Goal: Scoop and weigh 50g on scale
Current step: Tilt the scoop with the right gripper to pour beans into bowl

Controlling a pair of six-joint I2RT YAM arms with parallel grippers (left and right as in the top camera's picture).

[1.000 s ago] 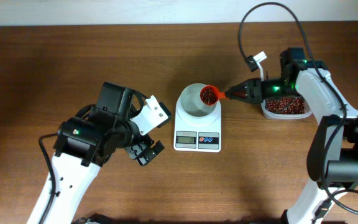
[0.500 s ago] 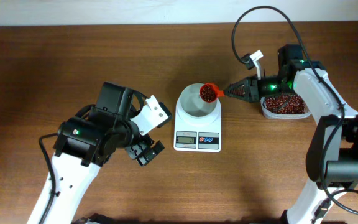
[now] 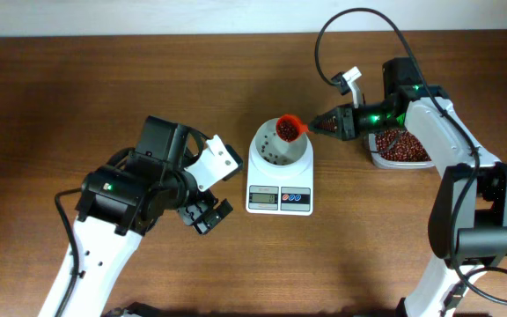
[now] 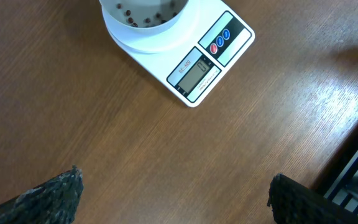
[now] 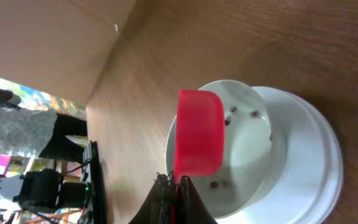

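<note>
Overhead view: the scale (image 3: 279, 182) sits at centre frame on the wooden table (image 3: 104, 88). Its display and blue/red buttons face the lower edge, and the white bowl (image 3: 269, 155) sits on top.

Right gripper (image 3: 320, 127): comes in from the right, just beside the upper right of the bowl. Jaws are pinched tight on the handle of a red scoop (image 3: 289, 129). The scoop cup hangs over the bowl's upper right rim, with red-brown beans visible inside it. In the right wrist view the cup's red outer side faces the camera above the bowl.

Bowl contents: a few loose beans (image 4: 143, 17) scattered on the bottom.

The display digits are too small to read.

A clear tub of beans (image 3: 403, 148) is at right of frame, beside the right arm and apart from the scale.

Left gripper (image 3: 206, 214): lower left of the scale, above bare table, fingers spread wide and holding nothing.
</note>
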